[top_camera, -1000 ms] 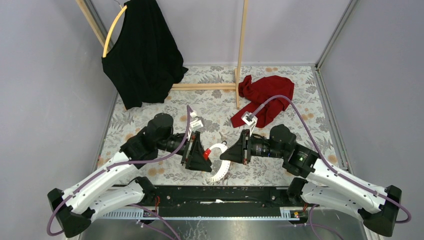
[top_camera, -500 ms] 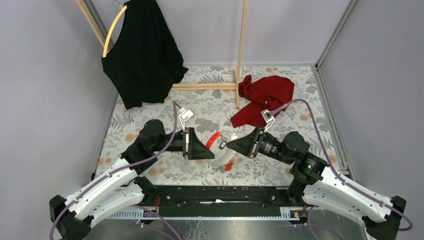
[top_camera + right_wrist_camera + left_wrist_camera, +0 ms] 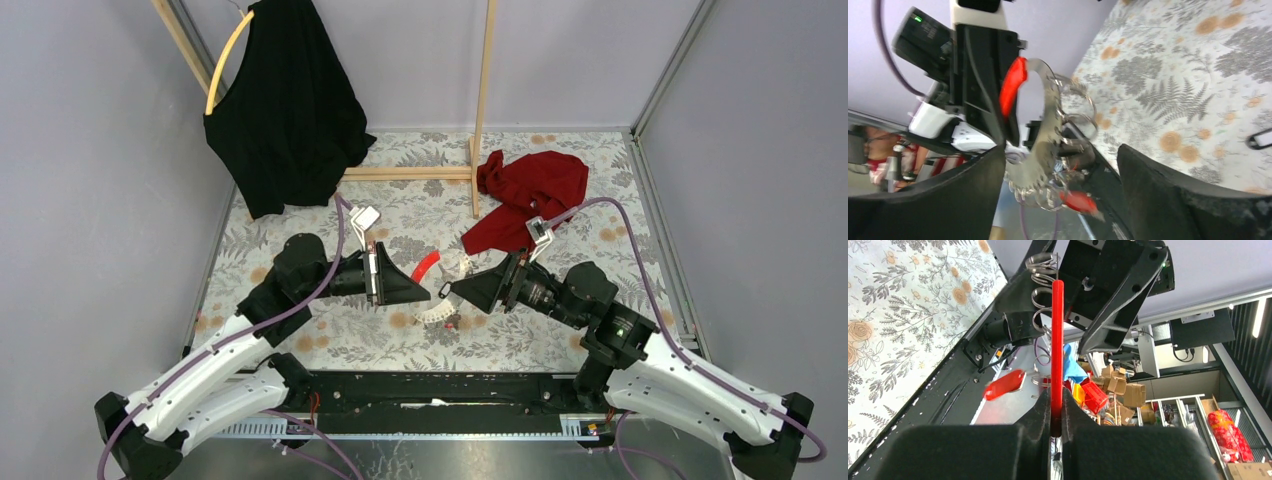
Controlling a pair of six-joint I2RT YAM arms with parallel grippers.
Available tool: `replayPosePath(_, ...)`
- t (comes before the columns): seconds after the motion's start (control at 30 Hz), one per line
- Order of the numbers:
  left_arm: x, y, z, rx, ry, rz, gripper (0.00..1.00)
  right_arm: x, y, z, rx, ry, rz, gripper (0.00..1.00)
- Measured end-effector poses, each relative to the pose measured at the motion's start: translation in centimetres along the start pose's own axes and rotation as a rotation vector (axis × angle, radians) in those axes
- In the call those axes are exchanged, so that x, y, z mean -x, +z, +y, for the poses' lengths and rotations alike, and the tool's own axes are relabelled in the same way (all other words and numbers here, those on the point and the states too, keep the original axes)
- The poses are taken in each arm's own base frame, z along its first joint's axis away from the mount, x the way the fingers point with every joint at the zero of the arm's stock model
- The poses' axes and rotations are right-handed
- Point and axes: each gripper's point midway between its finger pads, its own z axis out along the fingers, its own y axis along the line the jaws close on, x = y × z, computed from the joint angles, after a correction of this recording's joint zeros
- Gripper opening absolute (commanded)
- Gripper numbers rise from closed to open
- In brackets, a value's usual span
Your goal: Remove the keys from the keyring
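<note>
Floral cloth (image 3: 300, 225) covers the table inside grey walls. The keyring (image 3: 435, 314) is held up off the cloth between my two arms. It is a pale toothed strap curving into a bright red section (image 3: 426, 266).

My left gripper (image 3: 1056, 412) is clamped on that red section (image 3: 1057, 340). The fingers (image 3: 973, 450) are pressed together, with the strap standing edge-on out of the seam between them. Small wire rings (image 3: 1040, 262) hang along the strap. A key with a red tag (image 3: 1004, 385) dangles to one side of it, blurred.

My right gripper (image 3: 1060, 150) faces the keyring from the opposite side, fingers (image 3: 958, 200) spread wide. The strap (image 3: 1045, 130) and its rings sit in the gap between them, and I see no contact with either finger. The red tag (image 3: 1080, 201) hangs at the bottom of the loop. A small black oblong key head (image 3: 1259, 139) shows at the frame edge against the cloth. I cannot tell whether it is on the keyring.

From above, the left gripper (image 3: 425, 293) and right gripper (image 3: 455, 291) point at each other, tips near one another at the keyring.

Beyond the keyring lies a crumpled red cloth (image 3: 530, 195) beside a wooden rack (image 3: 483, 110). Farther off, on the left arm's side, a black garment (image 3: 285, 110) hangs from a yellow hanger (image 3: 225, 60).
</note>
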Motion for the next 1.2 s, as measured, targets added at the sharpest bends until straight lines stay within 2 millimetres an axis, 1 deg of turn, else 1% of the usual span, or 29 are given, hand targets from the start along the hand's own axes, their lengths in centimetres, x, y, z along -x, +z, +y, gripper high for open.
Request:
replayPosePath(0.07,0.4,-0.1,-0.5,0.013,-0.006,-0.012,0.00,0.2,-0.2,-0.7,-0.041,-0.052,0.000,1.00)
replayPosePath(0.17,1.1,-0.3,-1.5,0.016,-0.001,-0.031,0.00,1.3,-0.8,-0.6,-0.076,-0.131,-0.023,1.00)
replayPosePath(0.2,1.5,-0.4,-2.1,0.015,0.004,-0.043,0.00,1.9,-1.1,-0.3,-0.085,-0.162,-0.037,1.00)
replayPosePath(0.33,2.2,-0.5,-3.1,0.014,0.012,-0.066,0.00,3.9,-2.2,1.2,-0.070,-0.257,-0.089,1.00)
replayPosePath(0.43,2.8,-0.4,-3.6,0.020,0.012,-0.080,0.00,4.6,-3.2,2.0,-0.040,-0.320,-0.125,1.00)
replayPosePath(0.53,3.3,-0.3,-4.1,0.024,0.007,-0.087,0.00,4.9,-4.1,2.7,0.018,-0.372,-0.174,0.97)
replayPosePath(0.63,3.7,-0.2,-4.6,0.026,0.001,-0.087,0.00,4.5,-4.9,2.8,0.081,-0.419,-0.209,0.88)
replayPosePath(0.77,4.2,-0.2,-5.6,0.015,0.010,-0.095,0.00,3.4,-4.6,2.8,0.160,-0.473,-0.211,0.81)
replayPosePath(0.83,4.5,-0.2,-6.1,0.007,0.016,-0.098,0.00,2.5,-4.2,2.2,0.199,-0.500,-0.209,0.79)
replayPosePath(0.9,4.7,-0.2,-6.6,0.000,0.021,-0.102,0.00,1.3,-3.9,1.2,0.230,-0.528,-0.210,0.79)
replayPosePath(1.0,4.8,-0.1,-6.8,-0.001,0.019,-0.103,0.00,0.1,-3.8,0.1,0.263,-0.574,-0.213,0.77)
replayPosePath(1.07,4.9,-0.1,-6.8,0.000,0.015,-0.102,0.00,-0.1,-3.8,0.1,0.282,-0.607,-0.221,0.77)
replayPosePath(1.2,5.0,0.1,-6.8,0.000,0.013,-0.102,0.00,0.7,-4.2,1.4,0.332,-0.677,-0.273,0.76)
